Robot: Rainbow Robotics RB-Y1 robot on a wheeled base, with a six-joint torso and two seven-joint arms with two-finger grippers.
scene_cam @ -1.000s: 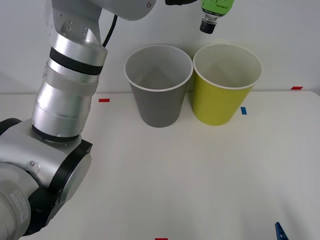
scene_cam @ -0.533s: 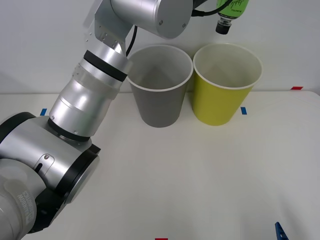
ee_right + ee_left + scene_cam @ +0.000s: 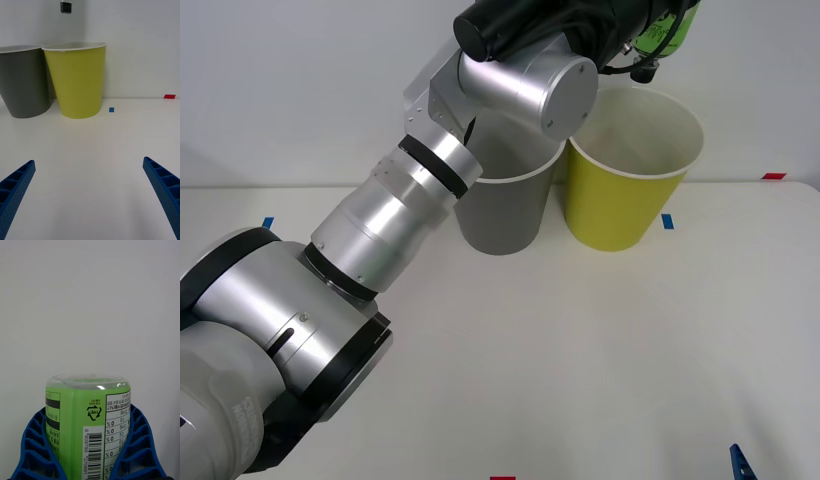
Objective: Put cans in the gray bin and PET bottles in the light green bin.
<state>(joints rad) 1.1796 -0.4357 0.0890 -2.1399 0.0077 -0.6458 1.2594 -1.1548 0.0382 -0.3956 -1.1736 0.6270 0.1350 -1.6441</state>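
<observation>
While clamped between the blue ribbed fingers [image 3: 33, 442] of the left gripper [image 3: 90, 450], PET bottle [image 3: 90, 420] held cap-down above the light green bin [image 3: 630, 180].
Nearest, barcode reading 8 809799 270661 and a recycling triangle; right gripper [image 3: 90, 195] spread wide over the white table [image 3: 97, 150]; beyond, gray bin [image 3: 22, 82] touching the green one, white wall behind.

A white table [image 3: 580, 350] carries two bins standing upright side by side at its far edge, ahead of the right gripper [image 3: 90, 195]: the gray bin [image 3: 500, 215] and, to its right, the light green bin [image 3: 620, 200], touching or nearly so. Small tape marks lie flat on the surface: a blue one [image 3: 111, 109] beside the light green bin, a red one [image 3: 169, 96] farther right
</observation>
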